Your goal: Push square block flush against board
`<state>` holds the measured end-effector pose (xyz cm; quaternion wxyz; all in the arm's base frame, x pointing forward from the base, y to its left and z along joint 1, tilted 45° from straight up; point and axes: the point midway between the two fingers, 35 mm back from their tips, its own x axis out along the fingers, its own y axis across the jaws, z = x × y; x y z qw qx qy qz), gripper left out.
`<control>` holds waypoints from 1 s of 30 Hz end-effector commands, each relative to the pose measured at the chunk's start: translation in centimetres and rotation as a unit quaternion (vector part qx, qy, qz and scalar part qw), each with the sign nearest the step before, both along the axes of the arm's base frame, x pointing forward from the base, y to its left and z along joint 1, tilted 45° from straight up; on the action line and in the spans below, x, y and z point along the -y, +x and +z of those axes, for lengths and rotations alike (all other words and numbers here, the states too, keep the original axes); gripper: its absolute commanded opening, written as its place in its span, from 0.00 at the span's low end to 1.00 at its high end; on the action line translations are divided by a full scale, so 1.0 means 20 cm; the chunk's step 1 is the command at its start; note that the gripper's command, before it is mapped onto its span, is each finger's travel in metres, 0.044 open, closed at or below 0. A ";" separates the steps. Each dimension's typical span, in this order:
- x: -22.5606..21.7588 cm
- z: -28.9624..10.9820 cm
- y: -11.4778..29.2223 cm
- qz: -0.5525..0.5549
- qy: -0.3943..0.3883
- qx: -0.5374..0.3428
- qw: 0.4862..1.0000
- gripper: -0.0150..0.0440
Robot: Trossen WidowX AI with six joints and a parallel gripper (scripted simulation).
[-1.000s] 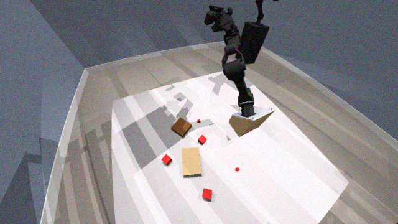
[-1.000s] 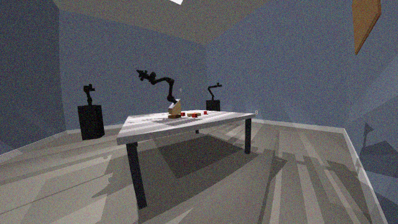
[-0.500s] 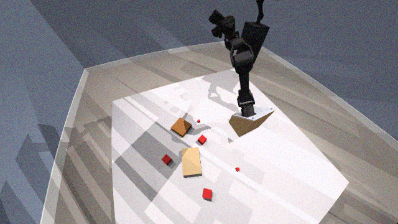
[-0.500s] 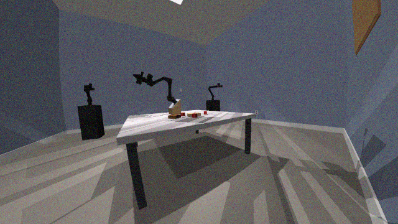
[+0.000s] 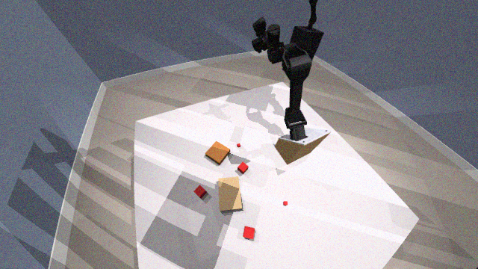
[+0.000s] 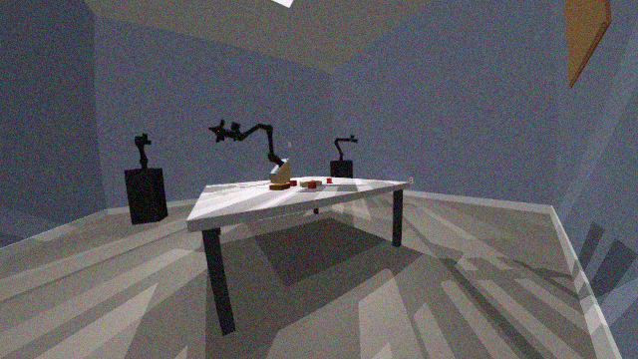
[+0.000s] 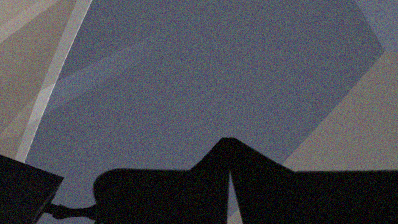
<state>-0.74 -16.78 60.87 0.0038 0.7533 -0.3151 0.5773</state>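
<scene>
We judge the task to be at its approach step: no push has begun. The black claw (image 7: 229, 192) has its two fingers pressed together on nothing, and the wrist view shows wall, floor and a black stand beyond them, so it is held high and aimed away from the white surface (image 5: 336, 209).

The orange-brown square wooden block (image 5: 217, 152) lies flat on the surface, to the left of the arm's wedge-shaped base. It sits rotated, one corner toward the near side. The pale tan rectangular wooden board (image 5: 229, 193) lies nearer in the top view, apart from the block, its long axis running roughly far to near with a slight tilt. A small red cube (image 5: 243, 167) sits between them, a little to the right.

Next move, in our judgement: bring the closed claw down behind the block's far side, then slide it toward the board's far end, squaring it as it goes and avoiding the red cube.
</scene>
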 end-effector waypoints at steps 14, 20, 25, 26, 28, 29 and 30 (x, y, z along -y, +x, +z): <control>0.35 -0.14 0.10 0.172 0.119 0.118 0.971 0.25; 0.48 -0.22 0.17 0.229 0.172 0.166 0.944 0.25; 0.61 -0.32 0.26 0.273 0.222 0.205 0.913 0.25; 0.63 -0.34 0.27 0.281 0.232 0.213 0.906 0.25; 0.68 -0.38 0.31 0.297 0.253 0.227 0.892 0.25; 0.70 -0.40 0.34 0.305 0.264 0.234 0.885 0.25; 0.72 -0.43 0.37 0.313 0.275 0.241 0.876 0.25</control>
